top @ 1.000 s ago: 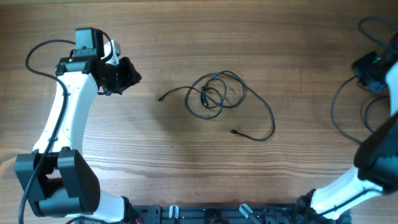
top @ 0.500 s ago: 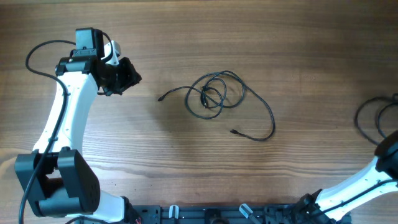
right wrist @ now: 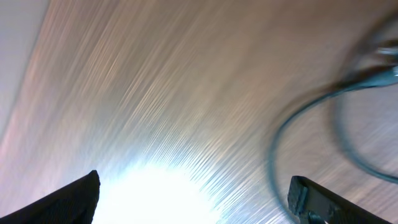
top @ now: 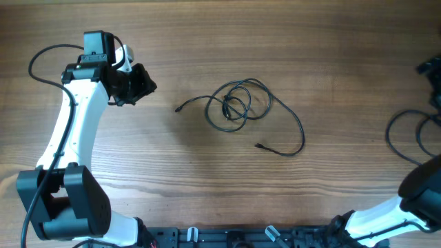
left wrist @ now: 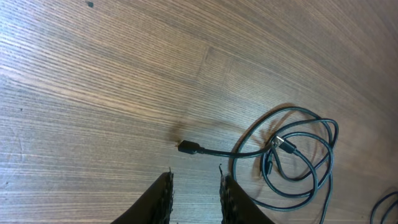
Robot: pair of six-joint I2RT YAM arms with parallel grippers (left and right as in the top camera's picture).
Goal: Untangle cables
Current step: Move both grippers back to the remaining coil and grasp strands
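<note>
Moved: right gripper (right wrist: pixel 194 182) swung outward, jaws wide; left gripper (left wrist: pixel 194 177) parted, empty. Limp, light thin black cables (top: pixel 238 107): pinch 9 o'clock plug (left wrist: pixel 188 148).

Straight down on the whole table (top: pixel 331 41) from high above. Left wrist: slanting in closer on the same cables (left wrist: pixel 283 145). Right wrist: blurred, low over that table.

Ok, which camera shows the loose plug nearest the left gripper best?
Left wrist: the plug lies sharp and close, just ahead of the left gripper. Overhead shows it only as a tiny tip. Right wrist is blurred and does not show it.
</note>
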